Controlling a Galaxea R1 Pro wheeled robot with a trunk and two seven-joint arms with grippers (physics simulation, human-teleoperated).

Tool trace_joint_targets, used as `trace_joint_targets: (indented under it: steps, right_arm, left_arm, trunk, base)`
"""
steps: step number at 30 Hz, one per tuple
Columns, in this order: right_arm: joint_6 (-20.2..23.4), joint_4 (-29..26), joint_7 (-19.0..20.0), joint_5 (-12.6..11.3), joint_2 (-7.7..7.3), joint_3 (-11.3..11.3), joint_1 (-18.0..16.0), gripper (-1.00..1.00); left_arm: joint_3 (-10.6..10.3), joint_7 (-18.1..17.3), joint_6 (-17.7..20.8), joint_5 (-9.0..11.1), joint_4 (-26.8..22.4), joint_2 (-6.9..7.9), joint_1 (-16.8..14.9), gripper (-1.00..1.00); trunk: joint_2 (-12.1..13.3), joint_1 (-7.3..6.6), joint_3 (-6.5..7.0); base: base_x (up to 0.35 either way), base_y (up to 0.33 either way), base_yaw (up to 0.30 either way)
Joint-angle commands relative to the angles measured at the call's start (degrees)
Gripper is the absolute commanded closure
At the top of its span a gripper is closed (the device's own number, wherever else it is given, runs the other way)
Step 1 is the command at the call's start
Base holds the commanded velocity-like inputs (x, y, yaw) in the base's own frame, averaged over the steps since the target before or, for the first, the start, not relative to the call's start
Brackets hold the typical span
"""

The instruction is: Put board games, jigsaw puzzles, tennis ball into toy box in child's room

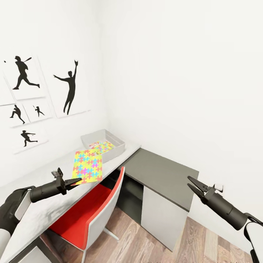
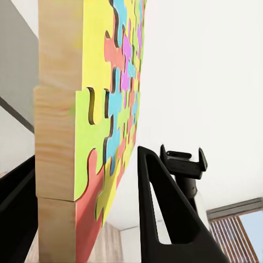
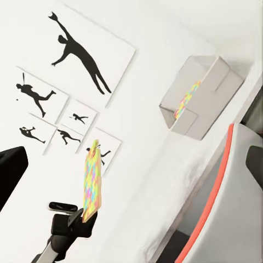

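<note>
Left gripper (image 1: 75, 181), lower left of head view: black fingers clamped on the near edge of a thin flat multicoloured jigsaw puzzle sheet (image 1: 87, 166), held lifted above the pale grey-white marbled table (image 1: 44, 208). Left wrist view: the sheet's wood-coloured edge (image 2: 57, 137) sits between the two fingers. Shallow light-grey toy box (image 1: 104, 145) sits at centre frame, at the table's far end, a second bright puzzle sheet (image 1: 101, 146) inside it. Right gripper (image 1: 191, 183), lower right: fingers wide open, holding nothing, above the dark-grey cabinet (image 1: 160, 171). Red-seated chair (image 1: 89, 212) tucked under the table.
</note>
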Motion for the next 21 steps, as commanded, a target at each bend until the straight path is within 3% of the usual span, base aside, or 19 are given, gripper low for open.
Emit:
trace_joint_targets:
  steps: [1,7,10,13,16,21]
  right_arm:
    - [0.33,-0.05,0.15,0.02,0.02,-0.07,-0.07,-1.0]
    - [0.33,-0.25,0.15,0.02,0.03,-0.08,-0.07,-1.0]
    - [0.33,-0.26,0.15,0.02,-0.06,-0.11,-0.07,-1.0]
    - [0.33,-0.26,0.15,0.02,-0.03,-0.09,-0.07,-1.0]
    - [0.31,-0.26,0.15,0.02,0.02,-0.01,-0.07,-1.0]
    - [0.25,-0.22,0.15,0.11,0.04,0.08,-0.07,-1.0]
  left_arm:
    - [0.0,-0.13,0.53,0.12,-0.01,0.13,-0.03,1.0]
    - [0.01,-0.17,0.53,0.12,-0.01,0.52,-0.03,1.0]
    - [-0.02,-0.83,0.53,0.18,-0.22,2.84,-0.03,1.0]
    - [-0.1,-3.54,0.53,0.03,-0.27,4.06,0.0,1.0]
    - [-0.33,-6.2,0.21,-0.3,-0.33,4.47,0.04,1.0]
    - [-0.19,-6.89,-0.2,-0.47,-0.28,4.59,0.06,1.0]
  trunk:
    - [0.32,-0.2,0.08]
    - [2.73,-1.52,1.15]
    - [3.93,-2.18,1.69]
    - [4.33,-2.4,1.87]
    - [4.33,-2.4,1.87]
    - [4.33,-2.4,1.87]
  base:
    - [0.0,0.0,-0.087]
    - [0.0,0.0,0.053]
    - [0.0,0.0,0.261]
    - [0.0,0.0,0.282]
    - [0.0,0.0,0.214]
    - [0.068,0.0,0.047]
